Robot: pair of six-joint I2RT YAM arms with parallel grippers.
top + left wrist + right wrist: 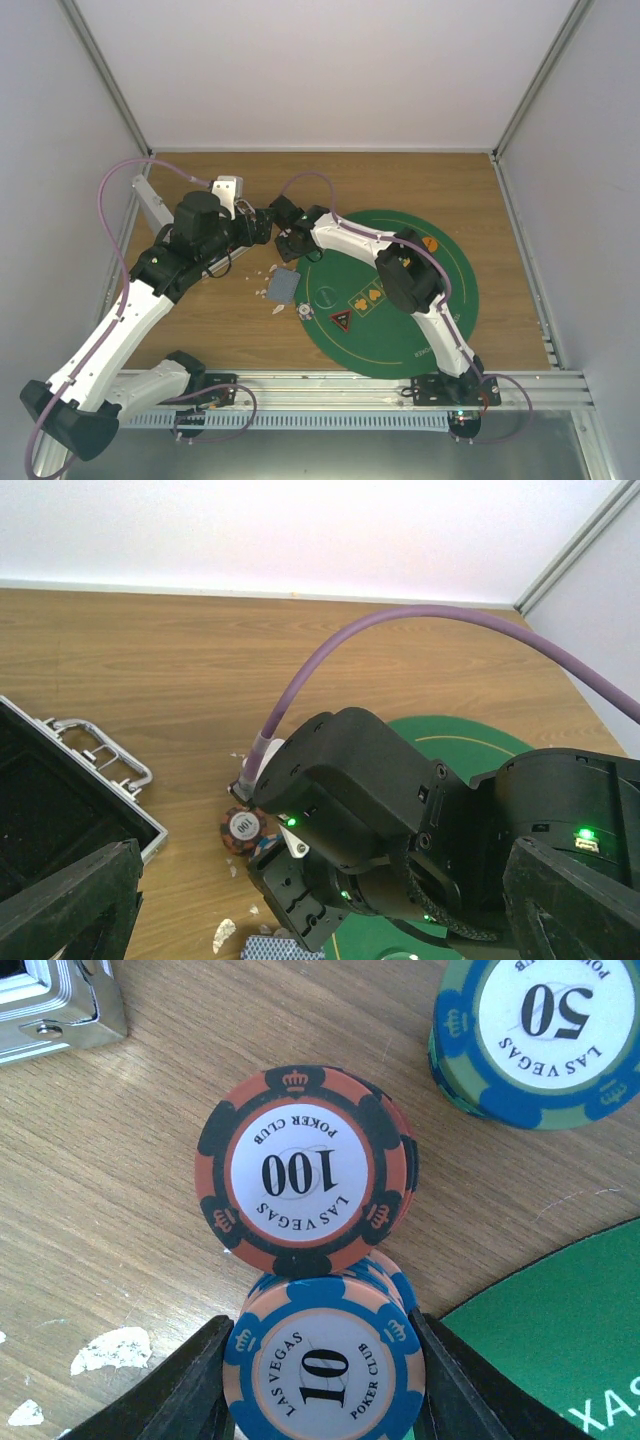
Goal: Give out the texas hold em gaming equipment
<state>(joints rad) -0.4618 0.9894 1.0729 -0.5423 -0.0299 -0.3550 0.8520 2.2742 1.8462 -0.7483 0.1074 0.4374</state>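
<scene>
In the right wrist view a stack of blue "10" poker chips (325,1365) stands on the wood between my right gripper's fingers (195,1390). Both fingers press its sides, so the right gripper (322,1385) is shut on it. Just beyond stands an orange-and-black "100" stack (300,1172), also seen from the left wrist (241,827). A green-and-blue "50" stack (540,1030) sits at the upper right. My left gripper (320,920) hangs wide open above the right wrist, holding nothing. The grey-blue card deck (284,287) lies by the mat's left edge, and a red-triangle marker (340,320) lies on the felt.
The silver case (60,810) lies open left of the chips, its corner close by (50,1005). The green felt mat (440,300) covers the right of the table, with an orange token (429,243) on it. White scuffs (110,1348) mark the wood. The two arms overlap near the case.
</scene>
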